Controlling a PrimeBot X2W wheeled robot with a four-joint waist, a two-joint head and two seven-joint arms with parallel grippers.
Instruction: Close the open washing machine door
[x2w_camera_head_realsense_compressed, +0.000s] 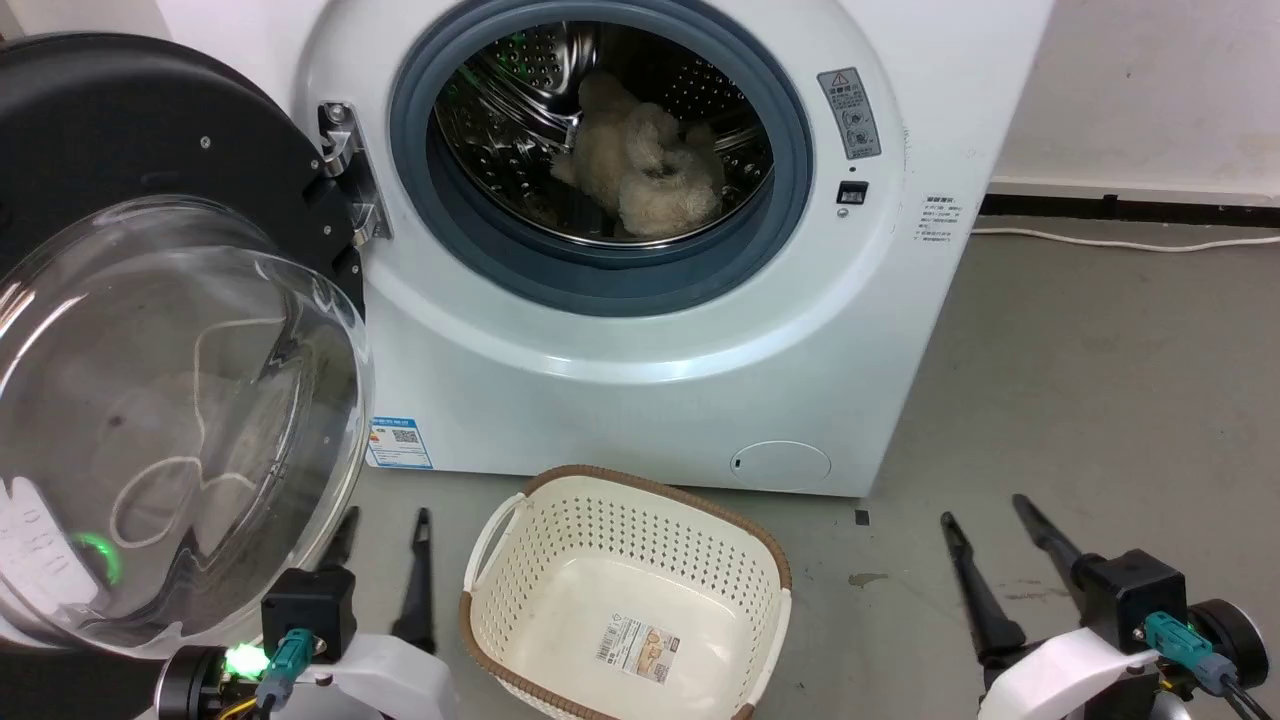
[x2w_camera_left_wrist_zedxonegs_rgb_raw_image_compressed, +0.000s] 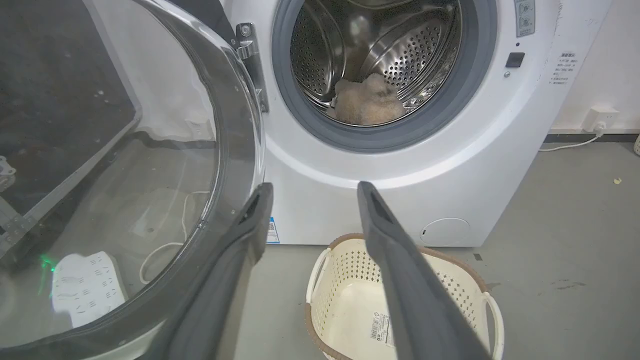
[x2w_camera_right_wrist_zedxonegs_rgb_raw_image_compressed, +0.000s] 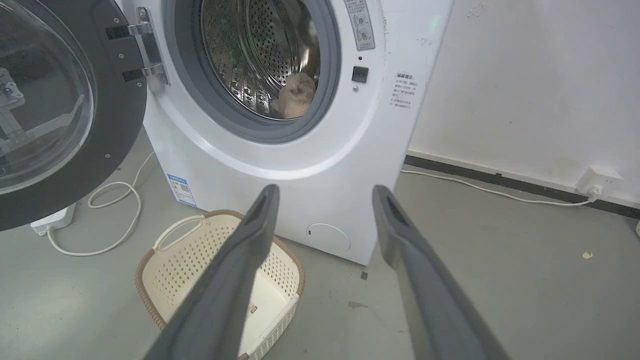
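The washing machine door (x2w_camera_head_realsense_compressed: 170, 380) hangs wide open at the left of the washing machine (x2w_camera_head_realsense_compressed: 640, 390), held by a metal hinge (x2w_camera_head_realsense_compressed: 350, 170) beside the drum opening, with its black rim and bulging glass bowl turned towards the robot. The machine stands on a grey concrete floor (x2w_camera_head_realsense_compressed: 1100, 400) against a white wall (x2w_camera_head_realsense_compressed: 1150, 80) with a black skirting strip (x2w_camera_head_realsense_compressed: 1130, 210). A white cable (x2w_camera_head_realsense_compressed: 1100, 240) runs along the skirting to a wall socket (x2w_camera_right_wrist_zedxonegs_rgb_raw_image_compressed: 597, 181). A white power strip (x2w_camera_right_wrist_zedxonegs_rgb_raw_image_compressed: 52, 220) with a looped cord (x2w_camera_right_wrist_zedxonegs_rgb_raw_image_compressed: 115, 220) lies on the floor under the open door. Inside the steel drum (x2w_camera_head_realsense_compressed: 520, 90), ringed by a grey gasket (x2w_camera_head_realsense_compressed: 600, 285), rests a fluffy beige item (x2w_camera_head_realsense_compressed: 650, 170). In front of the machine sits a cream perforated basket (x2w_camera_head_realsense_compressed: 650, 487) with a brown rim and a printed sticker (x2w_camera_head_realsense_compressed: 635, 648) on its bottom. The left gripper (x2w_camera_head_realsense_compressed: 386, 515) is near the door's lower edge, fingers spread apart and gripping nothing. The right gripper (x2w_camera_head_realsense_compressed: 983, 508) hangs over bare floor to the right of the basket, also spread and holding nothing.
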